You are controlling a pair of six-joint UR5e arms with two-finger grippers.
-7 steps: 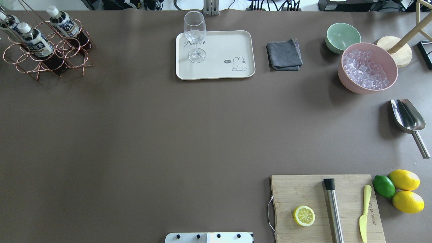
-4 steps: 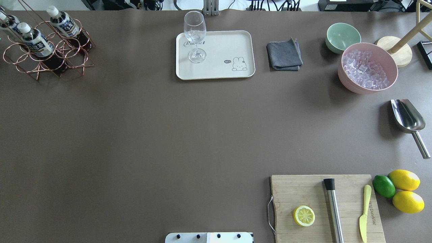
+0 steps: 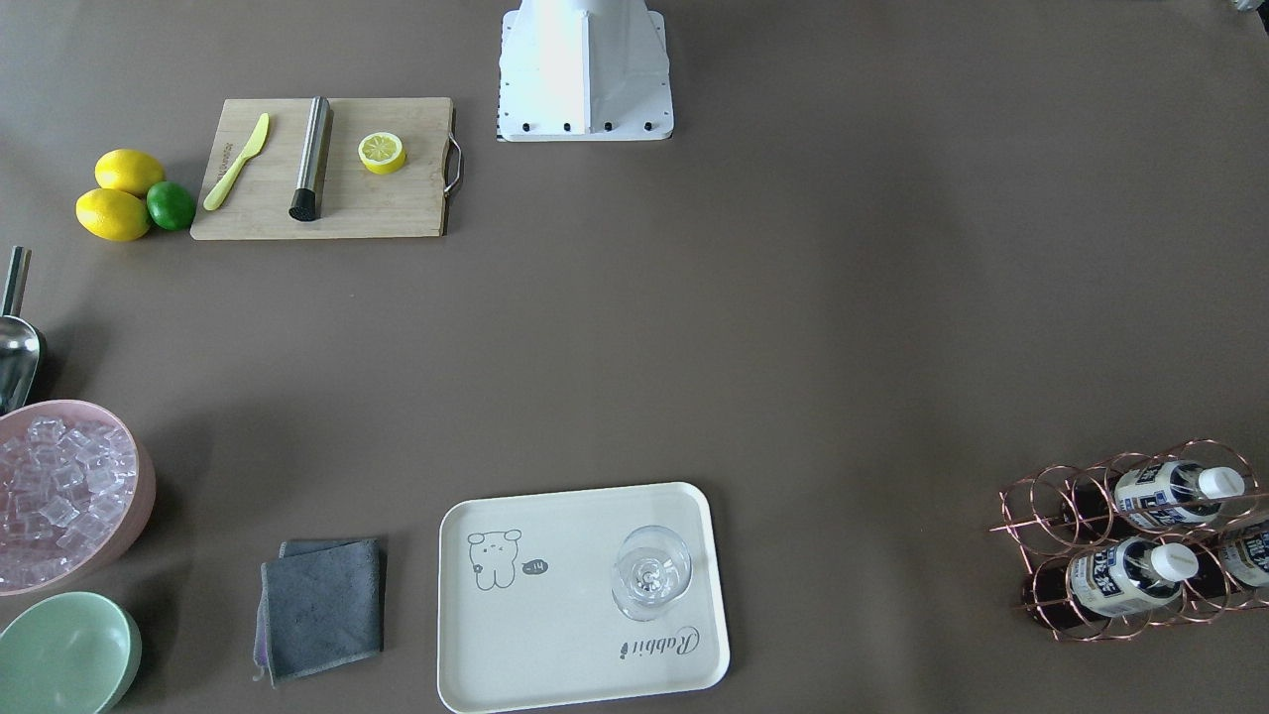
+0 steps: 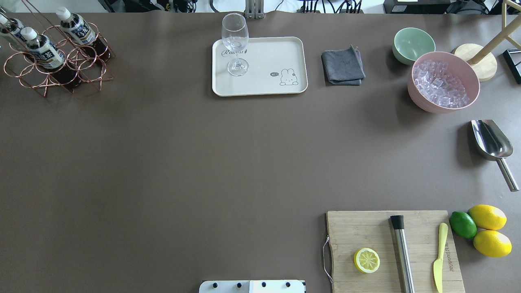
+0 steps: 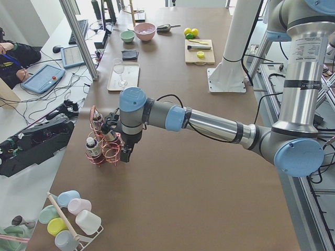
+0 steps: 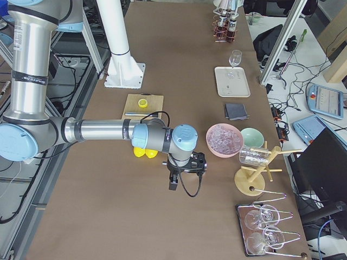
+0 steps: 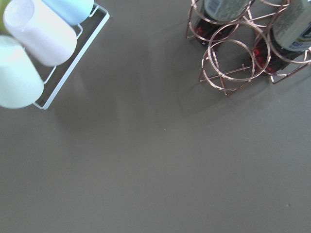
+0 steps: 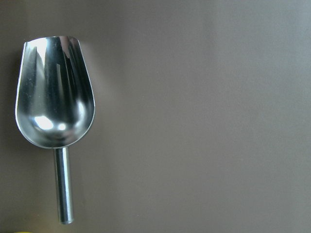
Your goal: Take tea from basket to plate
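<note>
Three tea bottles stand tilted in a copper wire basket (image 4: 87, 67) at the table's far left corner; the middle tea bottle (image 4: 42, 51) shows its white cap and blue-and-white label. The basket also shows in the front view (image 3: 1091, 535) and the left wrist view (image 7: 228, 63). The cream plate (image 4: 268, 57) with the rabbit drawing lies at the far middle, with a wine glass (image 4: 235, 40) standing on it. My left gripper (image 5: 124, 152) hangs just beside the basket in the exterior left view; I cannot tell if it is open. My right gripper (image 6: 174, 183) hovers over the table's right end; its state is unclear.
A grey cloth (image 4: 342, 66), a mint-green bowl (image 4: 413, 44) and a pink bowl of ice (image 4: 443, 81) stand right of the plate. A steel scoop (image 4: 490, 140) lies below my right wrist. A cutting board (image 4: 390, 248), lemons and a lime are near right. Pastel cups (image 7: 39, 34) lie beyond the basket.
</note>
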